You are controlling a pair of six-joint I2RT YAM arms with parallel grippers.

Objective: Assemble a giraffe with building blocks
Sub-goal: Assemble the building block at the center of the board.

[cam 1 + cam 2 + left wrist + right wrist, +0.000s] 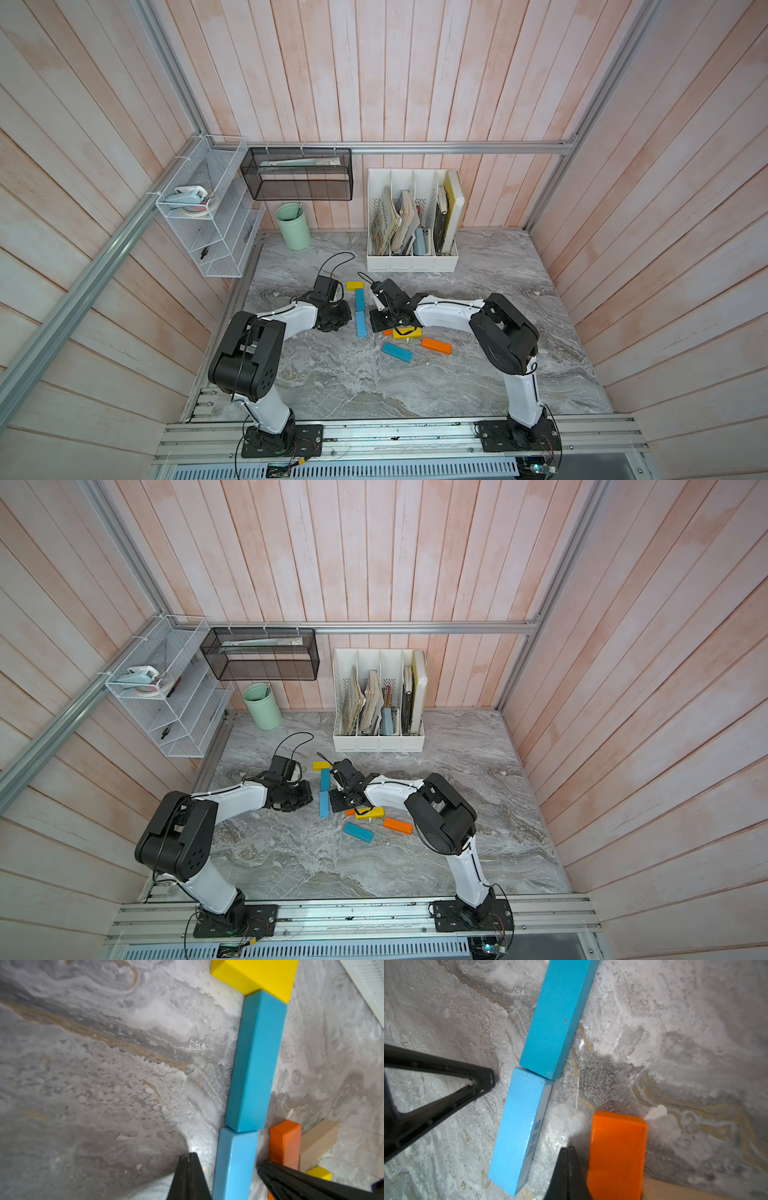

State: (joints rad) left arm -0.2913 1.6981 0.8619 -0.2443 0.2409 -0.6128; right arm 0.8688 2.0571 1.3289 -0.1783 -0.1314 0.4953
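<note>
Between the left gripper (189, 1157) and right gripper (568, 1150) lies the light-blue block (519, 1130).

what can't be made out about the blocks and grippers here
- Orange block: cut off by the right wrist view's edge; only a sliver shows in both top views.
- Tan block: hidden in both top views under the right gripper; partly behind the orange block in the left wrist view.
- Print on the light blue block: too blurred in the right wrist view.
- Left gripper: tips hidden under its own wrist in both top views.
</note>
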